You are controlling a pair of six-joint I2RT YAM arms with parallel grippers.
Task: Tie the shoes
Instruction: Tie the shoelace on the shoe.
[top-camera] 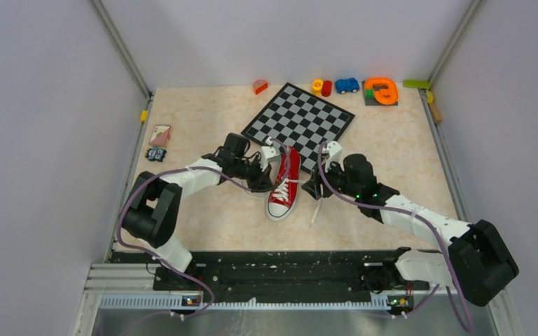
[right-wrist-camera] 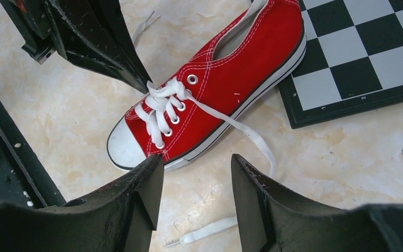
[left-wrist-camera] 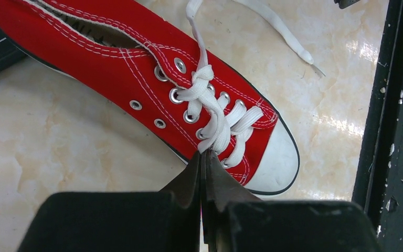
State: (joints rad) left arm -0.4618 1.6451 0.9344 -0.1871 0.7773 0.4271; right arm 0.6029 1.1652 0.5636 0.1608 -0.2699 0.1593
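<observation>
Counter [top-camera: 203,210] carries a checkerboard [top-camera: 298,119] just behind the heel of the red sneaker [top-camera: 285,185], which lies with its toe toward the arm bases. At the sneaker's left, the left gripper [left-wrist-camera: 204,156] is pinched tight on a white lace [left-wrist-camera: 215,123] below the knot. At the sneaker's right, the right gripper [right-wrist-camera: 197,165] hovers half-spread, holding nothing.

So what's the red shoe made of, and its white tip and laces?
The shoe's red upper looks like matte woven canvas, with visible stitching and metal eyelets. The white toe cap looks like smooth rubber, slightly shiny. The laces seem flat woven fabric, probably cotton.
</observation>
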